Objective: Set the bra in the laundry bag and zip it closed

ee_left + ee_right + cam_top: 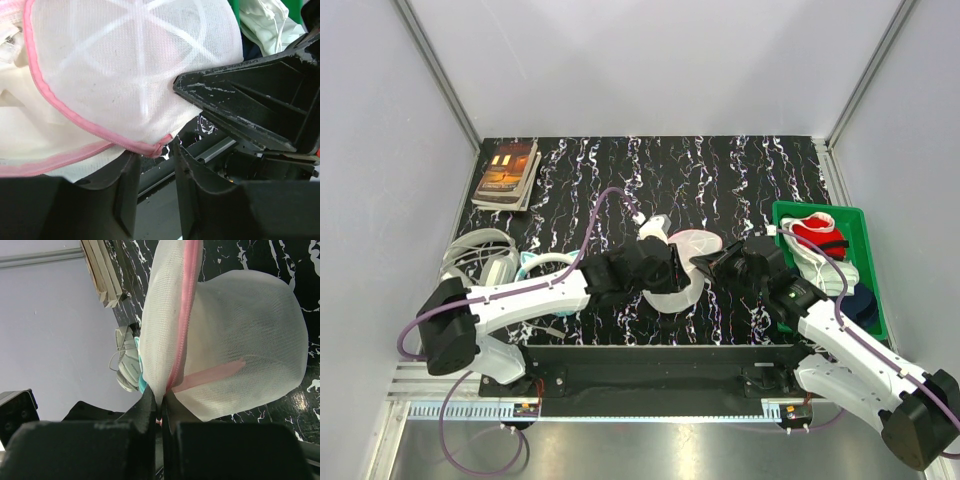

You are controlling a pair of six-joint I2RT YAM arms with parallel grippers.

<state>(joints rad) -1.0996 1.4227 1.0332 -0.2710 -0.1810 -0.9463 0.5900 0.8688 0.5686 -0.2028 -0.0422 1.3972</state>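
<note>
Top external: laundry bag [695, 245] sits mid-table [720, 170], squeezed between the two grippers.
Left gripper [156, 167]: jaws apart; the end of the pink zip trim [157, 148] sits just above the gap, not pinched.
Right gripper [161, 407]: jaws clamped together on the bag's pink-edged rim, mesh dome rising from the tips.
Bag state: halves look parted along the seam, zip not closed.
Right side: green bin [868, 245] holds red cloth [817, 235] and white clothes [815, 262].
Left side: teal headphones [542, 262] beside the left arm; books [507, 172] at the far-left corner.
</note>
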